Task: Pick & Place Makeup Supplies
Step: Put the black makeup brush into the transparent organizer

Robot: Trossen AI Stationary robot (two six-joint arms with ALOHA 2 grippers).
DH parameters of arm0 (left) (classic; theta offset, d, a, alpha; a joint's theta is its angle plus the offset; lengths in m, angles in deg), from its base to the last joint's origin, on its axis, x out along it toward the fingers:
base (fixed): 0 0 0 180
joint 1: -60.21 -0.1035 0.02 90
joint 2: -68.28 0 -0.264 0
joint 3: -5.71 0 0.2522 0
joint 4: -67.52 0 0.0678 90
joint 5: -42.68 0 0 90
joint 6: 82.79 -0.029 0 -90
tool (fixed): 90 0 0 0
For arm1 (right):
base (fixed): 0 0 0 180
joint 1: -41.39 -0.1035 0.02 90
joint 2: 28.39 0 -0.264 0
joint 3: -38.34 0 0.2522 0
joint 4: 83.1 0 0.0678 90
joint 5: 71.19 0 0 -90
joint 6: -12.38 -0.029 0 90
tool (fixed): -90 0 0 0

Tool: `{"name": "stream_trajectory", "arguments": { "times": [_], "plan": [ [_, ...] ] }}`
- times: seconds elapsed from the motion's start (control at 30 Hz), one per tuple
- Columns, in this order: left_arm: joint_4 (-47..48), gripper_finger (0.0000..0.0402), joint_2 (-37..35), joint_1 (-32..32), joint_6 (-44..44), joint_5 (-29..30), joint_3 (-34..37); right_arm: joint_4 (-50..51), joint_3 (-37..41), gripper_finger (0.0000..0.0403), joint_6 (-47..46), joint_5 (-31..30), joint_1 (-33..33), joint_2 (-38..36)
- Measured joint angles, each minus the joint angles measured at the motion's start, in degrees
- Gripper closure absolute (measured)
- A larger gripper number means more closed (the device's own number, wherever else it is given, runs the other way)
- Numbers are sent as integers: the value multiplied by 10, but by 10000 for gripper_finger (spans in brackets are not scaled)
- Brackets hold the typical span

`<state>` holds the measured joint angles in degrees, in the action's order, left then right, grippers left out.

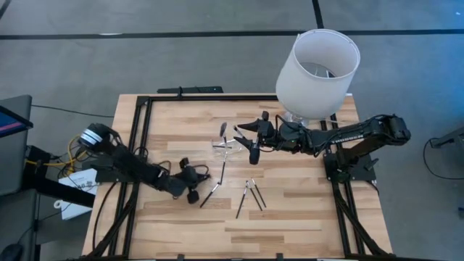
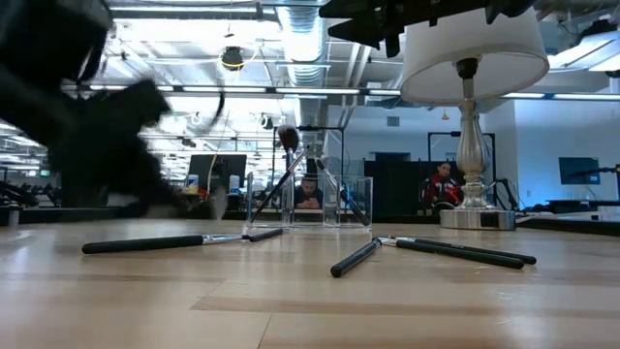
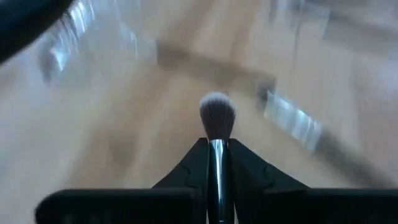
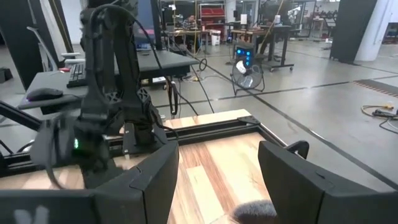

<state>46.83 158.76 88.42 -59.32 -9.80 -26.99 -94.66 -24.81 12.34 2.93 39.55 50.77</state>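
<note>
My left gripper (image 1: 191,183) hovers over the table's left middle, shut on a makeup brush whose grey-tipped head (image 3: 216,114) points out past the fingers. My right gripper (image 1: 250,141) is open, high over the table's middle, beside a clear holder (image 1: 225,145). Several brushes lean inside that holder (image 2: 310,206); a soft brush head (image 4: 254,211) shows below my right fingers. A long brush (image 1: 215,183) lies flat near the left gripper. Several more brushes (image 1: 250,196) lie crossed nearer the front, also visible as brushes (image 2: 436,252) in the low view. My left gripper pinches the brush by its silver-and-black handle just behind the head (image 3: 216,155), between the two fingers. The fingers lie along the handle, with the head sticking out ahead of them. The brush is lifted clear of the table.
A lamp with a large white shade (image 1: 317,69) stands at the table's far right corner, its base (image 2: 475,218) on the wood. Black frame rails (image 1: 138,145) run along the table's edges. People (image 2: 441,186) sit in the room behind. Bare wood (image 1: 290,225) lies toward the near edge.
</note>
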Motion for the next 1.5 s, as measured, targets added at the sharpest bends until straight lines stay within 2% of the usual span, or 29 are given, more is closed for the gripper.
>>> {"name": "stream_trajectory", "arguments": {
  "times": [0.1, 0.17, 0.23, 0.3, 0.43, 0.53, 0.63, 0.83, 0.87, 1.1, 1.37, 1.5],
  "plan": [
    [-30, 364, -86, -18, -53, 39, -3, -4, 0, 188, 0, 0, 0, 0],
    [-55, 364, -138, -39, -123, 51, -1, -4, 0, 188, 0, 2, 0, 0],
    [-119, 364, -182, -63, -213, 38, -3, -4, 0, 188, 0, 6, 0, 0],
    [-171, 364, -213, -98, -285, -13, 4, -4, 0, 188, 0, 6, 0, 0],
    [-244, 363, -230, -191, -316, -207, 11, -2, 0, 188, 0, 7, 0, 0],
    [-270, 363, -197, -262, -317, -303, 12, 0, 0, 188, 0, 8, -1, 0],
    [-359, 364, -129, -318, -317, -395, 12, 0, 0, 188, 0, 8, -4, 0],
    [-556, 362, 43, -380, -322, -536, -5, 4, 0, 188, -1, 8, -8, 0],
    [-556, 362, 61, -385, -322, -552, -18, 5, 0, 188, -1, 8, -8, 0],
    [-555, 361, 175, -402, -305, -589, -118, 33, 0, 188, -31, 8, -8, 0],
    [-556, 359, 188, -425, -290, -589, -118, 118, 0, 188, -50, 5, -7, 0],
    [-556, 361, 187, -427, -285, -592, -118, 148, 0, 188, -72, -25, -7, 3]
  ]
}}
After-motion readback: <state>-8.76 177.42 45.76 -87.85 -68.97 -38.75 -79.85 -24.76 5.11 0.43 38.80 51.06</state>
